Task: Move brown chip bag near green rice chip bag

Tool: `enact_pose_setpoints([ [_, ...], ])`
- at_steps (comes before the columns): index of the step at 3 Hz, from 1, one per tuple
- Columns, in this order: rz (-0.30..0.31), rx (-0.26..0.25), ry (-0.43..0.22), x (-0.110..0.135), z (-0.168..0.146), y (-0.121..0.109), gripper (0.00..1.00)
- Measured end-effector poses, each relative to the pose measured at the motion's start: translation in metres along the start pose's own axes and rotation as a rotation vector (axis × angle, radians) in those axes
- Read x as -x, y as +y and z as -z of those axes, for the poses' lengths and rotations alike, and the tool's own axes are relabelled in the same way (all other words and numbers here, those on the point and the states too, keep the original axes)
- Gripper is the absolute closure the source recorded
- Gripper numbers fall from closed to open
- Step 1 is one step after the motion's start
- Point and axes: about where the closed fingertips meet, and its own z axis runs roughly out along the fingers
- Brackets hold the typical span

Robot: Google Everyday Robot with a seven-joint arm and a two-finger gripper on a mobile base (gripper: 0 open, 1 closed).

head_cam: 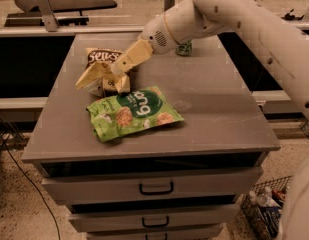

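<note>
Two bags are lying on the grey cabinet top [219, 109]. Nearest, the green rice chip bag [134, 113] is resting flat towards the front edge. Just behind it, the brown chip bag [101, 58] is sitting close by, the gripper [106, 80] covering its near end; gripping or let go, I cannot tell. Farthest back, a small green can [184, 49] is peeking from behind the arm [219, 14].

- One gripper [108, 79], mine, at 10 o'clock over the cabinet top.
- One brown chip bag [101, 57], right under my gripper.
- One green rice chip bag [134, 113], at 5 o'clock from the brown one.
- One green can [184, 49], at 1 o'clock on the top, half hidden by my arm.
- One cabinet [219, 104].
- Three drawers [209, 184] in its front.
</note>
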Motion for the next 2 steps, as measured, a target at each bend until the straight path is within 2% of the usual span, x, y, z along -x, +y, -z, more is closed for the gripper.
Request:
enact_pose_setpoints([
  [1, 0.046, -0.128, -0.047, 0.0136, 0.0911, 0.0052, 0.0],
  [2, 0.047, -0.128, -0.047, 0.0136, 0.091, 0.0052, 0.0],
])
